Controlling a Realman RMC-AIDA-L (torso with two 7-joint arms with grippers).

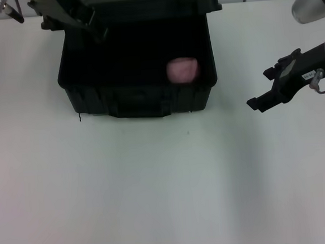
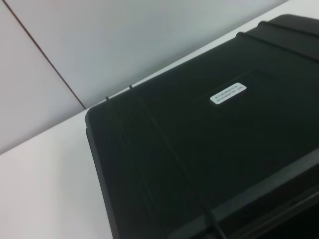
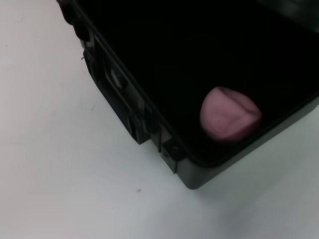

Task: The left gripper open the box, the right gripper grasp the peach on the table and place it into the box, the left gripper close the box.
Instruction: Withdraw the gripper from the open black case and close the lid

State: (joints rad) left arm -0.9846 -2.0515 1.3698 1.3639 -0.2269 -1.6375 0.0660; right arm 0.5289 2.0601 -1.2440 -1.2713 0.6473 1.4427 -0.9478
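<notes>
Peach [image 1: 182,70] inside open box [image 1: 139,104]

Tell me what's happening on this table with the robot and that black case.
The box sits open on the table, lid raised at the back, with the peach already lying inside near its right front corner. The right pincer is empty and open, off to the right of the box above the table. The left pincer is up at the lid's back left edge. What remains is closing the lid.
</notes>
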